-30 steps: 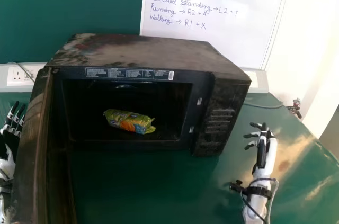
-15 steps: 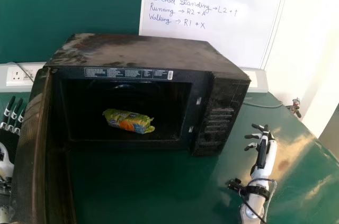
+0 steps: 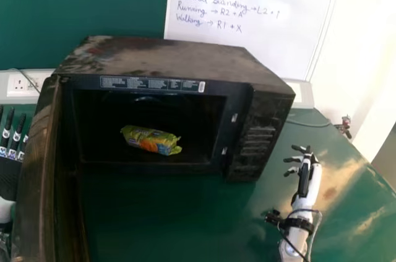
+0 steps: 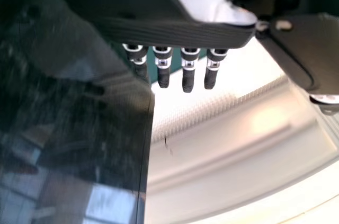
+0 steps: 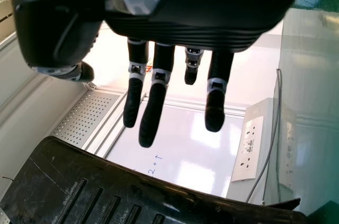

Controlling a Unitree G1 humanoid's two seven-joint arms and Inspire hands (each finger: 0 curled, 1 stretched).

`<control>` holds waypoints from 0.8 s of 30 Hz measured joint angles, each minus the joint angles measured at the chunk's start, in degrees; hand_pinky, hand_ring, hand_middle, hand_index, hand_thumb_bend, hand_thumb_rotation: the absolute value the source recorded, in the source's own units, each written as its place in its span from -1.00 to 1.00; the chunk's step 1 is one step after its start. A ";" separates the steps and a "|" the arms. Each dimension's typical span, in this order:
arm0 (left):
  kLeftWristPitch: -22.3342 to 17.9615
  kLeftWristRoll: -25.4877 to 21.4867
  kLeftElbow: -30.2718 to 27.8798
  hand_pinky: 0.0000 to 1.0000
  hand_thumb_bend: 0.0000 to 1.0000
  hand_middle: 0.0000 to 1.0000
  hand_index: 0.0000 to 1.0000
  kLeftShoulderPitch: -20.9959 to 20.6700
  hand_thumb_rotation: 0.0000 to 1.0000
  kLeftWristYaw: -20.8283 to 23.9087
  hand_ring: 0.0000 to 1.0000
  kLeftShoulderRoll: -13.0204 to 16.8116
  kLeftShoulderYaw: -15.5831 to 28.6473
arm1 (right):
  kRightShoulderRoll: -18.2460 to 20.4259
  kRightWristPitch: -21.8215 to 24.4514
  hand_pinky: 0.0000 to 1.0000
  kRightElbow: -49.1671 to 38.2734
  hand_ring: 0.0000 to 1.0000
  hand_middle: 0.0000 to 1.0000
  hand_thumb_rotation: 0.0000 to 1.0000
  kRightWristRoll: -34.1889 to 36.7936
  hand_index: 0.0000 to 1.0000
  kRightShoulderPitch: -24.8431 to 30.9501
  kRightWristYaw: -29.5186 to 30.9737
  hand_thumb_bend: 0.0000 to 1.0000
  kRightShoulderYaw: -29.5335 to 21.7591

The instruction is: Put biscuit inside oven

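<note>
A biscuit packet [image 3: 150,140], green and yellow with orange and blue patches, lies inside my black microwave oven [image 3: 161,61], on the floor of the cavity. The door [image 3: 36,169] stands open. My left robot hand [image 3: 15,137] is on the door's outer side, fingers straight, grasping nothing. My right robot hand [image 3: 305,175] is beside the oven over the green table [image 3: 167,218], released and empty, fingers loosely extended.

I judge the placing step done. If the oven is to be closed, the next move is for my left hand to push the door shut, gently, so the oven does not slide.

A printed label strip [image 3: 148,84] runs above the opening, and the wrapper carries print that seems too small to make out. On the whiteboard [image 3: 266,2] behind, blue handwriting includes "Locked standing", "Running" and "Walking".
</note>
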 measured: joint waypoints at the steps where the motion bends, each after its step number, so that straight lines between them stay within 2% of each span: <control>1: 0.30 -0.18 -0.54 -1.00 -1.00 -0.92 -0.23 0.05 -0.27 -0.48 -1.00 -0.31 -0.08 | 0.00 0.00 -0.65 0.01 -0.51 -0.32 1.00 0.00 0.10 0.00 0.05 0.17 0.00; 2: 0.98 -0.71 -1.32 -1.00 -1.00 -0.93 -0.69 0.13 -0.28 -0.63 -1.00 -0.80 -0.16 | 0.00 0.00 -0.65 0.01 -0.51 -0.32 1.00 0.00 0.10 0.00 0.06 0.14 0.00; 3: 1.84 -1.47 -1.76 -1.00 -1.00 -0.95 -0.84 0.16 -0.28 -0.78 -1.00 -1.26 -0.23 | 0.01 -0.01 -0.65 0.01 -0.51 -0.32 1.00 0.00 0.10 0.00 0.06 0.14 0.00; 5: 3.93 -3.14 -2.90 -1.00 -1.00 -0.99 -0.97 0.32 -0.27 -1.46 -1.00 -2.20 -0.36 | 0.02 -0.01 -0.65 0.02 -0.50 -0.32 1.00 0.01 0.10 0.00 0.07 0.15 0.00; 6: 4.93 -3.92 -3.62 -1.00 -1.00 -0.76 -0.98 0.42 -0.63 -2.01 -1.00 -2.51 -0.47 | 0.02 -0.01 -0.65 0.02 -0.50 -0.32 1.00 0.00 0.10 0.00 0.07 0.15 -0.01; 7: 5.53 -4.49 -4.40 -1.00 -1.00 -0.62 -0.97 0.54 -0.85 -2.31 -1.00 -2.79 -0.52 | 0.03 -0.01 -0.65 0.01 -0.50 -0.31 1.00 0.01 0.10 0.00 0.08 0.14 -0.01; 10: 6.49 -5.21 -7.80 -1.00 -1.00 -0.53 -0.90 1.08 -0.98 -2.17 -1.00 -4.02 -0.60 | 0.03 -0.03 -0.65 -0.01 -0.50 -0.31 1.00 -0.06 0.10 0.00 -0.03 0.12 0.03; 11: 6.48 -5.27 -8.70 -1.00 -0.40 -0.28 -0.35 1.23 -0.99 -2.12 -1.00 -4.52 -0.68 | 0.03 -0.03 -0.65 0.00 -0.50 -0.31 1.00 -0.06 0.10 0.01 -0.04 0.10 0.03; 12: 6.48 -5.32 -9.57 -1.00 -0.20 -0.20 -0.17 1.37 -1.00 -2.13 -1.00 -4.99 -0.82 | 0.03 -0.03 -0.65 0.01 -0.50 -0.31 1.00 -0.06 0.10 0.00 -0.03 0.10 0.03; 13: 6.48 -5.33 -10.16 -1.00 -0.10 -0.15 -0.08 1.43 -1.00 -2.29 -1.00 -5.27 -1.03 | 0.03 -0.03 -0.65 0.02 -0.50 -0.31 1.00 -0.06 0.10 0.00 -0.02 0.08 0.03; 14: 6.51 -5.28 -10.32 -1.00 -0.03 -0.12 -0.03 1.44 -1.00 -2.73 -1.00 -5.26 -1.24 | 0.03 -0.03 -0.64 0.04 -0.50 -0.31 1.00 -0.06 0.10 0.00 0.02 0.07 0.04; 17: 7.58 -5.09 -10.22 -1.00 0.01 -0.11 0.01 1.41 -1.00 -5.43 -1.00 -4.65 -1.78 | 0.04 -0.04 -0.64 0.07 -0.51 -0.32 1.00 -0.02 0.09 -0.01 0.22 0.15 0.02; 22: 7.69 -5.01 -10.72 -1.00 0.02 -0.06 -0.05 1.70 -1.00 -8.13 -1.00 -4.00 -2.85 | 0.02 -0.04 -0.65 0.11 -0.51 -0.32 1.00 0.00 0.10 -0.06 0.30 0.12 -0.01; 24: 8.00 -5.00 -13.15 -1.00 0.03 -0.06 -0.05 2.82 -1.00 -8.43 -1.00 -3.78 -3.53 | 0.02 -0.04 -0.64 0.15 -0.50 -0.32 1.00 -0.04 0.10 -0.07 0.19 0.12 0.02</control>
